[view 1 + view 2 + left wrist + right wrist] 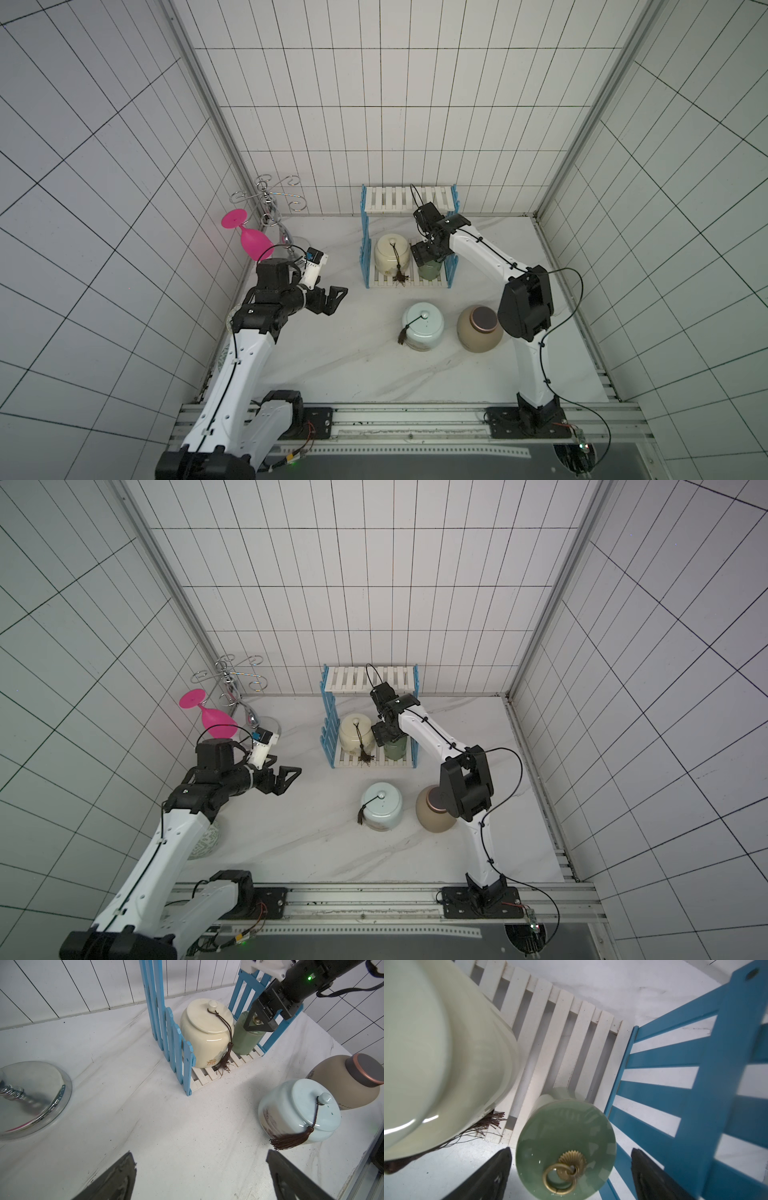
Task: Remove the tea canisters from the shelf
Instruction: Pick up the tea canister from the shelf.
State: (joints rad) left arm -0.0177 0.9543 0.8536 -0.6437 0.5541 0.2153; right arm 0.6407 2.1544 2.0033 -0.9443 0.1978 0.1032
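Now the right arm reaches into the lower tier of the shelf (409, 198), wrist bent downward. The right gripper (571, 1148) hangs over the green canister (564, 1126) with its jaws spread, one on each side of the lid and neither visibly touching. The left arm is held above the table, well apart from the shelf, and the left gripper (333, 300) has its jaws wide and empty. The green canister is a slim glazed cylinder with a brass ring on its lid. It stands upright on the lower white slats, just beside the cream canister (390, 253) with its dark tassel. The pale-blue canister (423, 330) and the tan canister (478, 330) stand on the table in front of the shelf, side by side.
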